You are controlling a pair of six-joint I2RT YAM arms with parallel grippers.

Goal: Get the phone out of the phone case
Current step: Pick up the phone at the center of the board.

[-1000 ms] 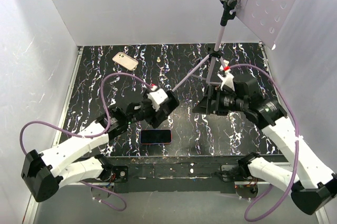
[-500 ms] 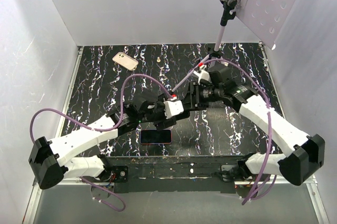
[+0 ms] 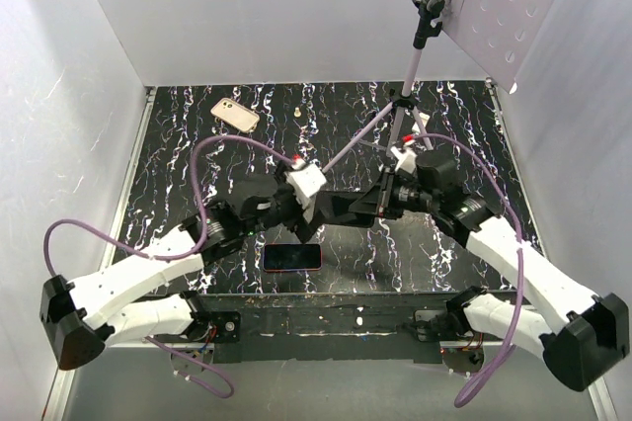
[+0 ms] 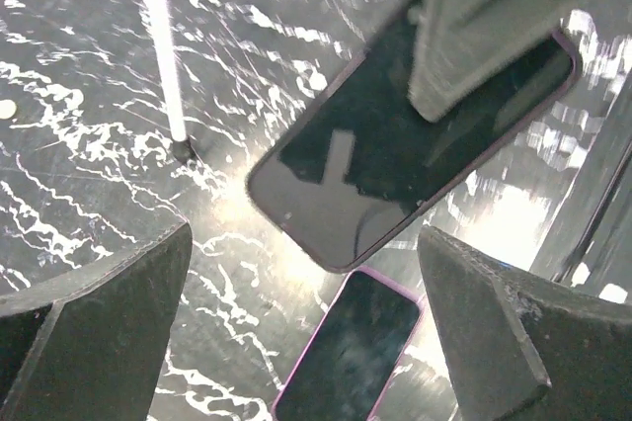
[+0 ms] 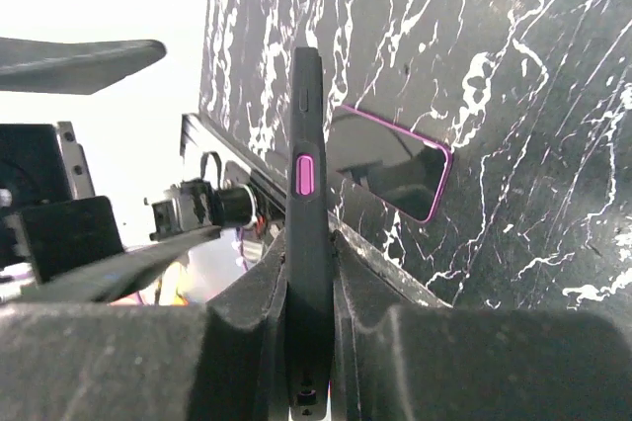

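Note:
A dark phone in its black phone case (image 5: 307, 174), with a magenta side button, hangs face-up above the table. My right gripper (image 5: 309, 243) is shut on it, one finger pressed on each flat face. From above, the phone (image 3: 348, 206) spans the gap between the two arms. My left gripper (image 4: 306, 233) is open; its fingers (image 4: 109, 312) stand wide on either side of the phone's free end (image 4: 395, 134) without touching it. In the top view the left gripper (image 3: 314, 211) sits just left of the phone.
A second dark phone with a pink rim (image 3: 292, 257) lies flat near the table's front edge, below the grippers (image 4: 351, 352). A beige phone (image 3: 235, 115) lies at the back left. A tripod (image 3: 400, 134) carrying a perforated white board stands behind the right arm.
The right gripper swung in from the right and shut on the phone. The left gripper, which held it, has opened and let go.

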